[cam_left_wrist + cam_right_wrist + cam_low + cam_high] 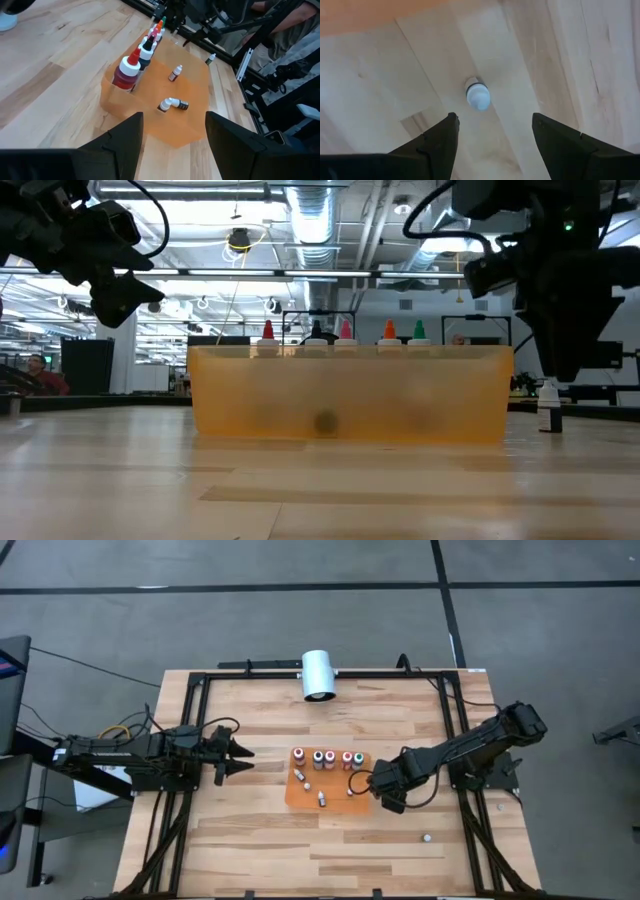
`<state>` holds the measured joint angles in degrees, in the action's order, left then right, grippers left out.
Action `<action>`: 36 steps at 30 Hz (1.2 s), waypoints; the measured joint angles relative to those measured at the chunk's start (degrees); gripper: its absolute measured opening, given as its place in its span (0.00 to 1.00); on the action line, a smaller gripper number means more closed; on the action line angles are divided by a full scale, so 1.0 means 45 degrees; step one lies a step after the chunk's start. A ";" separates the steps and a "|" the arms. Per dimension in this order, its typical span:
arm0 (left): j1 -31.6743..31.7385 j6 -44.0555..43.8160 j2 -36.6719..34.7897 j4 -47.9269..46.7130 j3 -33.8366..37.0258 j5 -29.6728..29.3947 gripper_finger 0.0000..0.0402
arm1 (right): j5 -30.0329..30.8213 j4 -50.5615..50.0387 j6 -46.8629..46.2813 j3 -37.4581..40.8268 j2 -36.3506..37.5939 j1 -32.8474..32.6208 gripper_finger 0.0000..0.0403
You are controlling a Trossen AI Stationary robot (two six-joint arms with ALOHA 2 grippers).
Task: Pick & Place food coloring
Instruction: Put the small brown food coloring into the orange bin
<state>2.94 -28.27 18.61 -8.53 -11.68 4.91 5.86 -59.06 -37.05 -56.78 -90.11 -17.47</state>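
Bottles of food coloring (pixel 322 758) with coloured tops stand in a row inside the translucent orange tray (pixel 357 802) mid-table in the high view; the left gripper (pixel 243 759) waits open beside it, and the right gripper (pixel 383 800) hangs at the tray's other end. The left wrist view shows one small bottle (pixel 173 103) lying inside. In the right wrist view, spread fingers (pixel 442 140) frame a tiny white-capped bottle (pixel 477 93) upright on the wooden table (pixel 560 70).

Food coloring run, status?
Left gripper open, waiting left of the orange tray. Right gripper open, pointing down over a small white-capped bottle standing on the table beside the tray. Nothing between the fingers and the bottle.
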 joint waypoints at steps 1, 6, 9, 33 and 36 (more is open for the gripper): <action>-0.0002 0.0005 0.0000 -0.0023 0.0000 0.0065 0.51 | 0.0008 0.0096 -0.0039 0.0082 -0.0003 0.0000 0.60; -0.0003 0.0005 0.0000 -0.0050 0.0000 0.0198 0.51 | 0.0323 0.0385 0.0000 0.0161 0.0000 0.0069 0.60; -0.0004 0.0010 0.0000 -0.0050 0.0000 0.0198 0.51 | 0.0356 0.0599 0.0038 0.0161 0.0000 0.0213 0.60; -0.0004 0.0044 -0.0005 -0.0254 0.0000 0.0518 0.51 | 0.0253 0.2532 -0.0200 0.1808 0.0000 0.0656 0.60; -0.0004 0.0039 -0.0001 -0.0249 0.0000 0.0514 0.51 | 0.0245 0.2674 -0.0200 0.1861 0.0000 0.0656 0.60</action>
<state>2.92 -28.10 18.61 -9.65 -11.68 7.23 6.96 -47.03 -37.95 -48.40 -90.11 -14.52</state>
